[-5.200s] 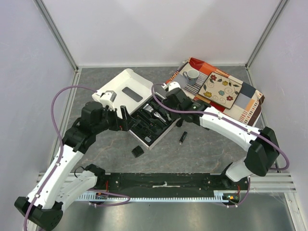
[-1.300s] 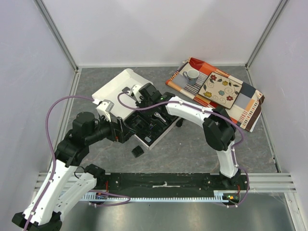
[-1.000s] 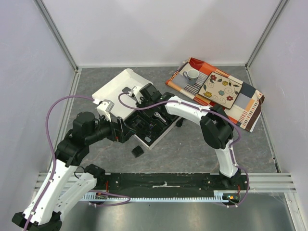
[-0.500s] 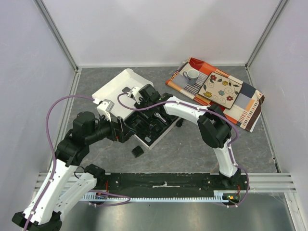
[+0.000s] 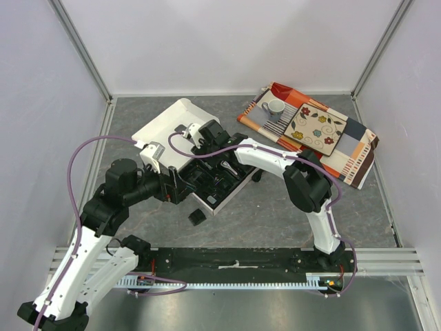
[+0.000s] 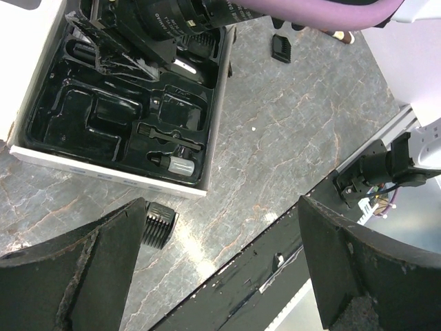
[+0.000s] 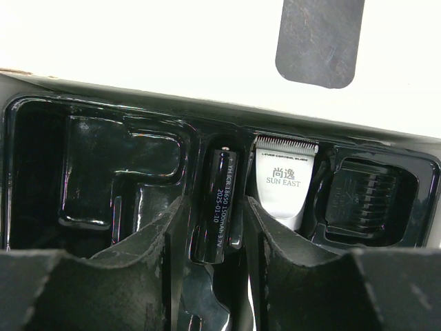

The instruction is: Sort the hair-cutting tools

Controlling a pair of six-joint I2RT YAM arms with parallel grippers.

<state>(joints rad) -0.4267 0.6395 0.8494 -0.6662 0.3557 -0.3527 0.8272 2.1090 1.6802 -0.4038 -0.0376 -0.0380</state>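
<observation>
Battery (image 7: 220, 201) between right end effector (image 7: 214, 215) fingers, clipper (image 7: 284, 185) alongside

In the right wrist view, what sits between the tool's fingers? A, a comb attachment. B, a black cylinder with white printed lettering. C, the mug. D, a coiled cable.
B: the black cylinder with white print lies in a slot of the black tray, flanked by the right tool, just left of the silver blade head.
</observation>
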